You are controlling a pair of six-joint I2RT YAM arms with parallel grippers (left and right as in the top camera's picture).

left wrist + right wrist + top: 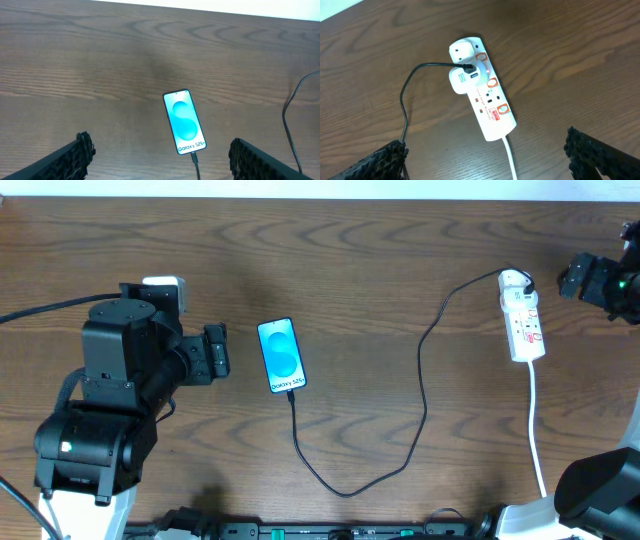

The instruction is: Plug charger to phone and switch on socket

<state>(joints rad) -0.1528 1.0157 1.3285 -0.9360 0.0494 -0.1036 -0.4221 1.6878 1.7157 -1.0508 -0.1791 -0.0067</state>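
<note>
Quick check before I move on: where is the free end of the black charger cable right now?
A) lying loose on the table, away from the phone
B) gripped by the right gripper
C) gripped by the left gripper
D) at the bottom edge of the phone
D: the charger ends at the bottom edge of the phone, just below the Galaxy S25+ text, and looks inserted. The left gripper and right gripper are open and hold nothing.

Light: bright, even, from above
Shadows: soft dark smudge on the table (155, 70) beyond the phone (184, 121)
Glow: phone screen vivid
Focus: sharp, near corners softer
</note>
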